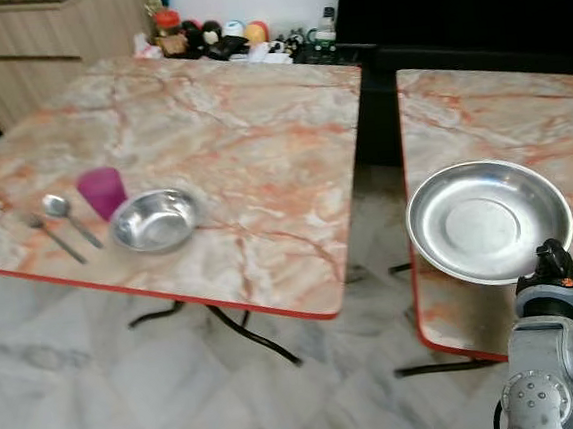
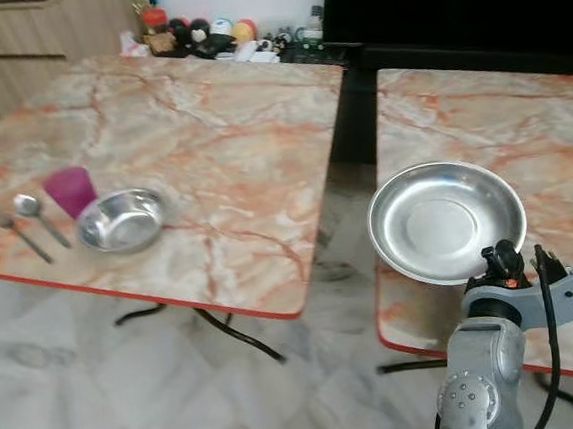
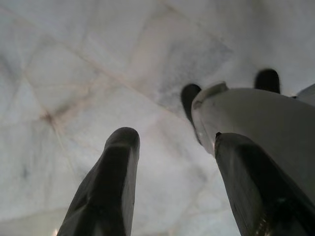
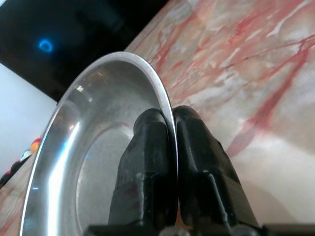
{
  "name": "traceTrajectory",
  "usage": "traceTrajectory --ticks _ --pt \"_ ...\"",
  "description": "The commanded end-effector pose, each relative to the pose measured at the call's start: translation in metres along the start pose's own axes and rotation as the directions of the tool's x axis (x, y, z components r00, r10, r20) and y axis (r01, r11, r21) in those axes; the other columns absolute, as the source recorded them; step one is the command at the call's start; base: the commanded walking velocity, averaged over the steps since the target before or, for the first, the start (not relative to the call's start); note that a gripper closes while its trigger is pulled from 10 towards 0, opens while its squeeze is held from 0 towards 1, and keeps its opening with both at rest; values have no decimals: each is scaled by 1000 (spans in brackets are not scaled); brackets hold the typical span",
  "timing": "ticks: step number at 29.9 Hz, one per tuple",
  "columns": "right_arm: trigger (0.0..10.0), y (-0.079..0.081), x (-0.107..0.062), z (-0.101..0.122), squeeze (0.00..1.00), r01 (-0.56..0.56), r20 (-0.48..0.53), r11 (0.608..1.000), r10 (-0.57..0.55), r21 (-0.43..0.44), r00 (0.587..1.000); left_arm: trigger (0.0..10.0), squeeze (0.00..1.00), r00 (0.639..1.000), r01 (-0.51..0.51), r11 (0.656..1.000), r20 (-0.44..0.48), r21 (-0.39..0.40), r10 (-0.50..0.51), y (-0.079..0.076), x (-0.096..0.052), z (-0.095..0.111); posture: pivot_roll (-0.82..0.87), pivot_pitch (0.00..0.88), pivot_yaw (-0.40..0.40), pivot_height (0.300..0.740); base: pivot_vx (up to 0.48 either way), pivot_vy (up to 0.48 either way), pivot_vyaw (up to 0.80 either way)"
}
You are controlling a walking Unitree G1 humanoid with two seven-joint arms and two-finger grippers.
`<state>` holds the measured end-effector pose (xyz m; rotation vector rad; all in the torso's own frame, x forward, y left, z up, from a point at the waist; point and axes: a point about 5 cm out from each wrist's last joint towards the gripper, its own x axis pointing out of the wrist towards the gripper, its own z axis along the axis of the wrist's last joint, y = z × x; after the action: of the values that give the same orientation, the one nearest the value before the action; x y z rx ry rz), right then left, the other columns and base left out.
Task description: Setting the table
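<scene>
The right end effector [image 4: 167, 147] is clamped tight on the rim of the steel plate [image 1: 488, 219], holding it tilted over the near edge of the right bench [image 1: 519, 114], well apart from the steel bowl [image 1: 155, 220]. The left end effector [image 3: 172, 182] hangs spread apart, holding nothing, above the floor [image 3: 88, 73]. The plate looks light, stiff and slick, so the thin-rim pinch seems right but liable to slip.

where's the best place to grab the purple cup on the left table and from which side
Grip the purple cup across its side walls from above or the rear: it stands upright, open mouth up. The spoon lies to its left and the steel bowl close on its right, crowding a sideways approach.
</scene>
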<state>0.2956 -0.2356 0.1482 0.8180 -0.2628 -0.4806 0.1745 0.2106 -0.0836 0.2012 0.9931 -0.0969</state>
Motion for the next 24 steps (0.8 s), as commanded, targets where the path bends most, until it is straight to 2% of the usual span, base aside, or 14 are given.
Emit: traceTrajectory --ticks 1,10,24 --pt "10000 0 2 6 0 6 22 1000 -6 4 1000 10000 0 1000 5 1000 -30 10 -5 0 -1 -9 -14 154 -22 740 0 -480 0" --pt "10000 -1 1 2 0 13 -1 1000 -13 2 1000 10000 0 1000 5 1000 -31 7 -5 -1 -2 -10 -19 159 -24 740 0 -480 -710" --pt "10000 -3 -1 -2 0 31 -1 1000 -31 -8 1000 10000 0 999 -5 1000 -37 14 5 6 -3 -12 -10 156 -10 740 0 -480 0"
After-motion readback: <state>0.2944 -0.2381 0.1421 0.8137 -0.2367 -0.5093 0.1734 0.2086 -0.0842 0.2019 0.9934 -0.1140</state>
